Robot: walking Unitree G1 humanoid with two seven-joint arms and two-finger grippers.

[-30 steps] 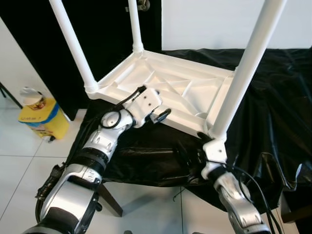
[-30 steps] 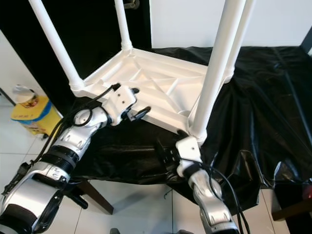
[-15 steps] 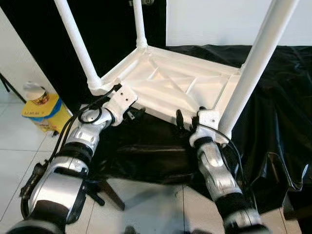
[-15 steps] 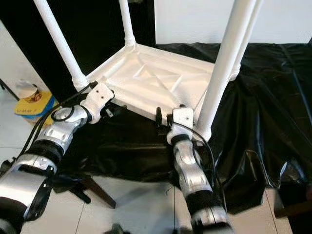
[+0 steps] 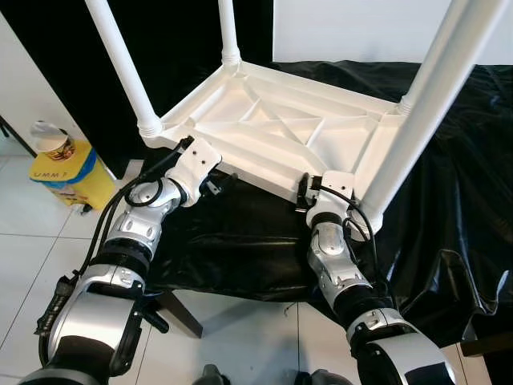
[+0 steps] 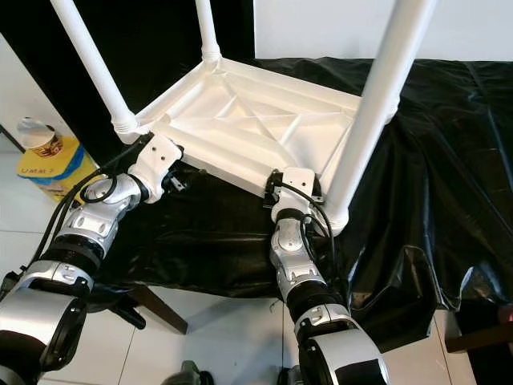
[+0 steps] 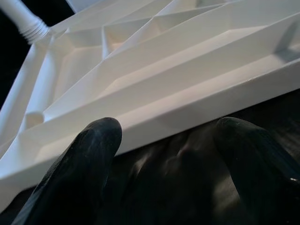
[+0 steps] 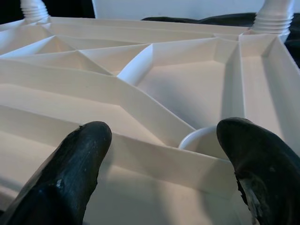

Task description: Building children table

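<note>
- Yellow container (image 5: 62, 178): standing on the tiled floor (image 5: 32, 249) at far left, well apart from the work.
- Left gripper (image 5: 218, 183): now sitting at the near-left edge of the upturned table, just below the rim; a second ago it was further right along that edge. Its fingers (image 7: 79, 161) are spread apart, holding nothing, with the rim passing across in front of them.
- Children's table (image 5: 280, 132): lying upside down on the black sheet (image 5: 449, 184), four white legs (image 5: 120, 68) pointing up, all seated in their corner sockets. By my reading, assembly is looking near complete; turning it upright is probably what is left.
- Right gripper (image 5: 306, 191): now pressing up against the near rim beside the near-right leg (image 5: 417, 112); a second ago it was further back from the rim, near that leg's base. Its fingers (image 8: 75, 164) are spread wide, nothing between them. Judgement: both grippers are lining up on the near edge, possibly preparing to lift or tip.
- View differences: the right wrist view is looking over the rim into the ribbed compartments, showing a round boss (image 8: 201, 140) inside; the left wrist view is showing dark sheet below the rim; the head views alone are giving the leg layout.
</note>
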